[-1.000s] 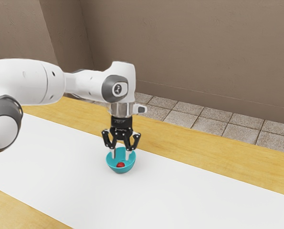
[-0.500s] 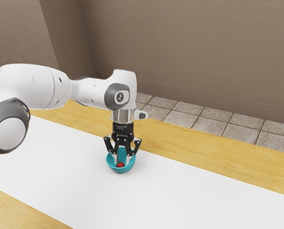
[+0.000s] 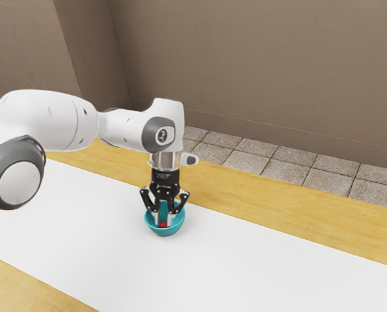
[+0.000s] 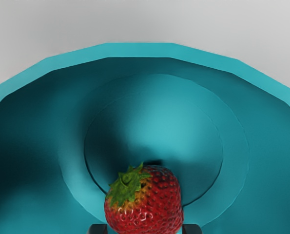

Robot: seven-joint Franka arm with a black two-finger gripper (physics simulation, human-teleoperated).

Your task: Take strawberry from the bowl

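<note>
Inside the teal bowl, my gripper points straight down, with a fingertip on each side of the red strawberry. The bowl stands upright on the white table covering. In the wrist view, the strawberry with its green leafy cap lies low in the bowl. Dark fingertips of my gripper press against its two sides, so the gripper is shut on it. The berry's lower end is cut off there.
A long white sheet runs over the wooden table. The bowl's rim surrounds my fingers closely. Behind the table are a tiled floor and a brown wall.
Over the last second my hand has come down deeper into the bowl. Since a second ago, the fingers have drawn together from wide apart onto the strawberry. The bowl has stayed in place.
</note>
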